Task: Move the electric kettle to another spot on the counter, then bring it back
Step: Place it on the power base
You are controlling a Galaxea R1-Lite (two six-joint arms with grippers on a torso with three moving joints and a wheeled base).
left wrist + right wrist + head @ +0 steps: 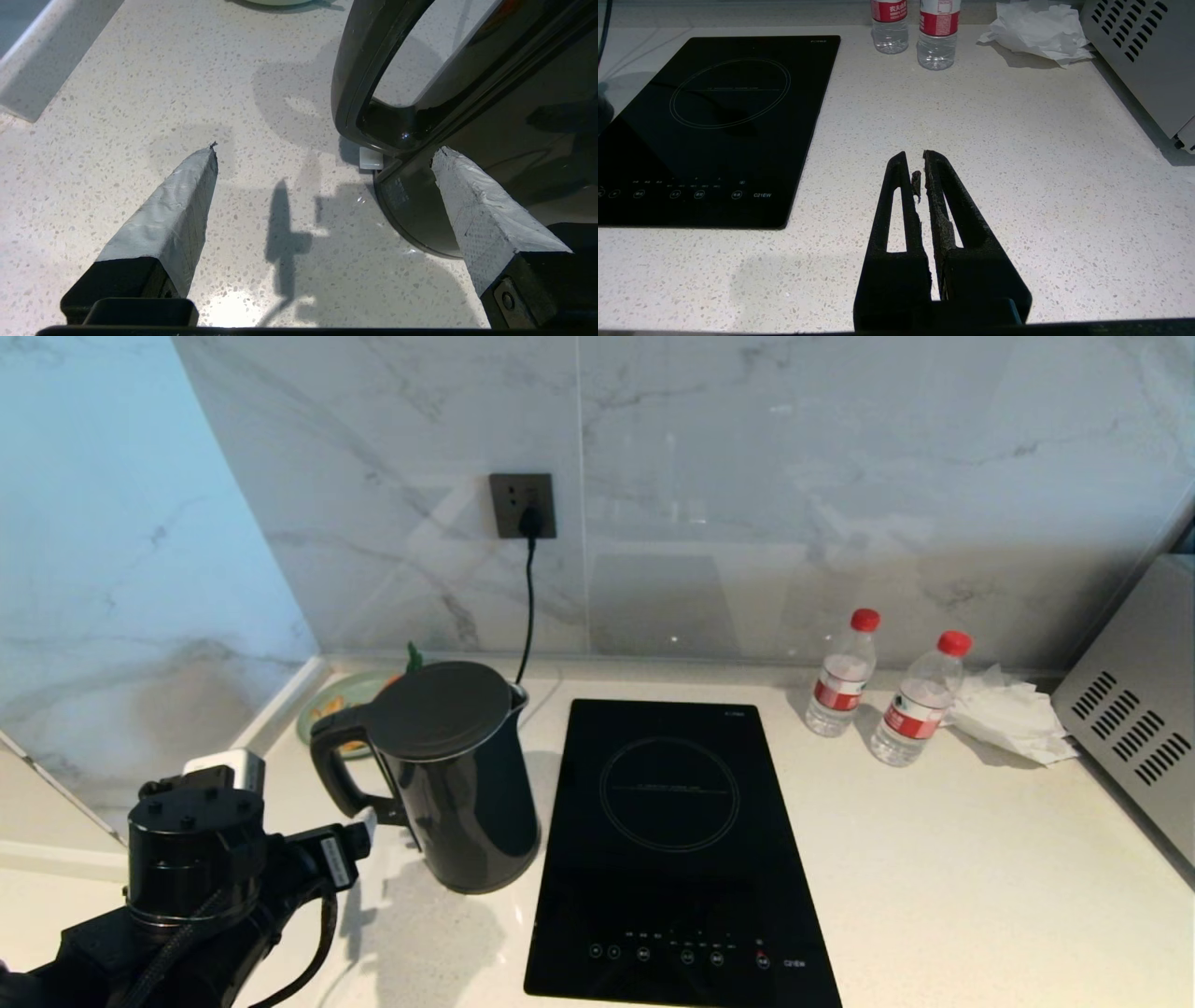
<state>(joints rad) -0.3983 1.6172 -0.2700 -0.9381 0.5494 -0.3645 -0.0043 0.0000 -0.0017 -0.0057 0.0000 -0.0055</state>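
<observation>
The electric kettle [457, 775], glossy black with a flat lid, stands upright on the counter [934, 859] just left of the hob, its loop handle turned toward my left arm. My left gripper [324, 150] is open beside the handle [355, 70]. Only bare counter [140, 93] lies between its fingers, and one taped finger [472, 210] sits in front of the kettle's lower body [420, 210]. In the head view a fingertip [367, 821] shows just short of the handle. My right gripper [915, 156] hovers shut over bare counter to the right of the hob, holding nothing.
The black induction hob [672, 840] lies right of the kettle. Two red-capped water bottles [840, 677] [920, 700], crumpled tissue [1013, 714] and a grey vented appliance [1134, 709] stand at the right. A green plate [341, 705] sits behind the kettle; a cord [529, 607] hangs from the wall socket [523, 506].
</observation>
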